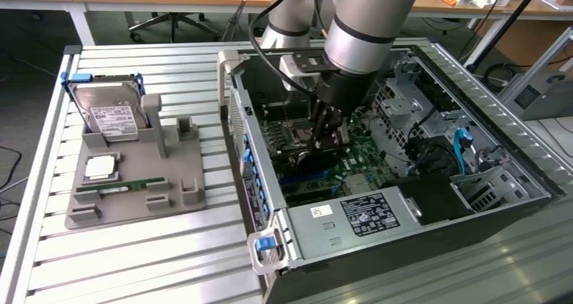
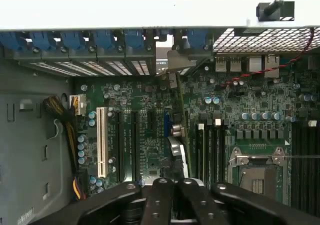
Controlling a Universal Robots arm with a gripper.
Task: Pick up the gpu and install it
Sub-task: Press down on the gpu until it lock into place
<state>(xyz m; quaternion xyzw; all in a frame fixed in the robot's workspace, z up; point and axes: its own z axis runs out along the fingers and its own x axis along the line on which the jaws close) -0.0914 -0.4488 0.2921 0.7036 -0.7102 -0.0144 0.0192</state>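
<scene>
Closed on the gpu point(image 2: 179, 135), the claw point(image 1: 327, 139) reaches down inside the open computer case point(image 1: 268, 183), holding the card on edge above the motherboard point(image 2: 140, 130). Pick-up looks done. Card's bracket end points at the case's rear slots, beside the white expansion slot point(image 2: 102, 142); whether it is fully seated cannot be told, so installation seems unfinished.

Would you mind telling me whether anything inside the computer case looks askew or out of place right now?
Nothing stands out. The gpu stands on edge over the motherboard, running in line with the expansion slots, its bracket up by the rear slot openings. The gripper has its jaws shut on its edge. Whether the card is fully seated cannot be told.
</scene>
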